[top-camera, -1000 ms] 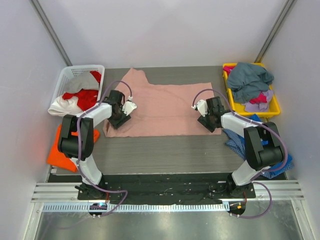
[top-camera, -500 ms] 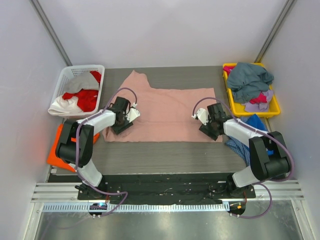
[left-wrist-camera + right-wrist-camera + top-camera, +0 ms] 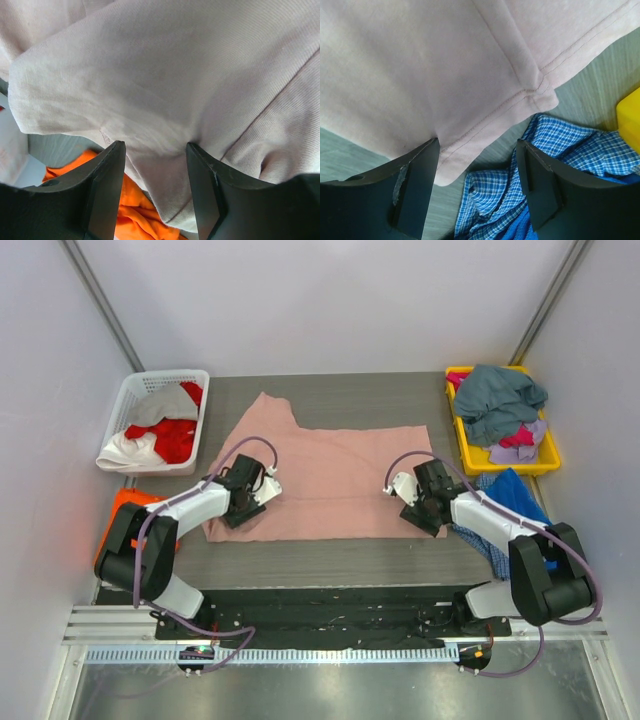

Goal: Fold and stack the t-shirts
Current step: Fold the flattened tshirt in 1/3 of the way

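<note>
Shows dusty-pink t-shirt (image 3: 330, 465) spread mostly flat across the middle of the desk (image 3: 330, 555), one sleeve poking toward the far left. Puts left tool (image 3: 238, 505) low at the shirt's near-left corner and right tool (image 3: 430, 508) low at its near-right corner, both along the near hem. Left wrist view: shows left tool (image 3: 156, 147) with fingers apart, pink cloth bunched and creased right at the tips, corner lying on the desk. Not clenched on the cloth. Shows orange t-shirt (image 3: 135, 212) beside that corner, lying at the desk's left edge beside the left arm. Right wrist view: shows right tool (image 3: 477, 145) released, fingers wide apart, stitched pink hem lying flat on the desk between them. Places blue checked shirt (image 3: 560, 165) crumpled just beside the hem corner, touching it. Far right: yellow bin (image 3: 548, 455) heaped with grey-teal shirt (image 3: 495, 395) on top, well apart from the right tool. Far left: white basket (image 3: 135, 390) holding red shirt (image 3: 165, 435) and white cloth spilling over its near rim.
</note>
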You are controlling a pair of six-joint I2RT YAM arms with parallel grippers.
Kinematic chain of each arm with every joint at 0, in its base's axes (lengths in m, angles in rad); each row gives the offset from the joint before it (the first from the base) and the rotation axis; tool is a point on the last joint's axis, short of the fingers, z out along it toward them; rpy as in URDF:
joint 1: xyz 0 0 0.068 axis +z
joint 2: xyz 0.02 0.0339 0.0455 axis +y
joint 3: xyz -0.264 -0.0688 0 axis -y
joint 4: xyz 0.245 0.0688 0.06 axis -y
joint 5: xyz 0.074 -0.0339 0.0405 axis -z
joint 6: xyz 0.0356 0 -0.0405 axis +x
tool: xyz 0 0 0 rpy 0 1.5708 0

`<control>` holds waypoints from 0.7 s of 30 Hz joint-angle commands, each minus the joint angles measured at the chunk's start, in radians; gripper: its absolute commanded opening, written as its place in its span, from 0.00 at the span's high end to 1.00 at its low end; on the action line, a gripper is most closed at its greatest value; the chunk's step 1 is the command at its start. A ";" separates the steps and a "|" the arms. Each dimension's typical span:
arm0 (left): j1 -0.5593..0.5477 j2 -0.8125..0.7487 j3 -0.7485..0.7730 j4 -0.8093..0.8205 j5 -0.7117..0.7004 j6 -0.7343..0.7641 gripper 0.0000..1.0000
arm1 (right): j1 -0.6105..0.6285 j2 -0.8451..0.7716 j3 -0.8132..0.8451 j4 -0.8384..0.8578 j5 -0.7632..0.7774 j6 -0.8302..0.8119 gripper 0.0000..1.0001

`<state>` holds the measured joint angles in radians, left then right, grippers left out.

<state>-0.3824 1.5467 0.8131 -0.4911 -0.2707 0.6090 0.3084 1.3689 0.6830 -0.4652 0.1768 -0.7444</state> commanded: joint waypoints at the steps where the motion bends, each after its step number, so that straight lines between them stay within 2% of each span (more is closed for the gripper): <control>1: -0.030 -0.036 -0.098 -0.096 0.028 -0.048 0.43 | 0.015 -0.060 -0.039 -0.076 0.013 -0.009 0.28; 6: -0.073 -0.097 -0.146 -0.113 0.014 -0.069 0.43 | 0.034 -0.116 -0.066 -0.107 0.007 0.008 0.28; 14: -0.093 -0.108 -0.137 -0.119 0.010 -0.089 0.43 | 0.072 -0.185 -0.083 -0.161 0.019 0.034 0.28; 21: -0.093 -0.209 -0.100 -0.129 0.013 -0.107 0.43 | 0.077 -0.217 -0.020 -0.179 0.036 0.057 0.28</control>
<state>-0.4698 1.4109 0.7033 -0.5594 -0.3035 0.5392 0.3790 1.1873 0.6022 -0.6231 0.1837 -0.7181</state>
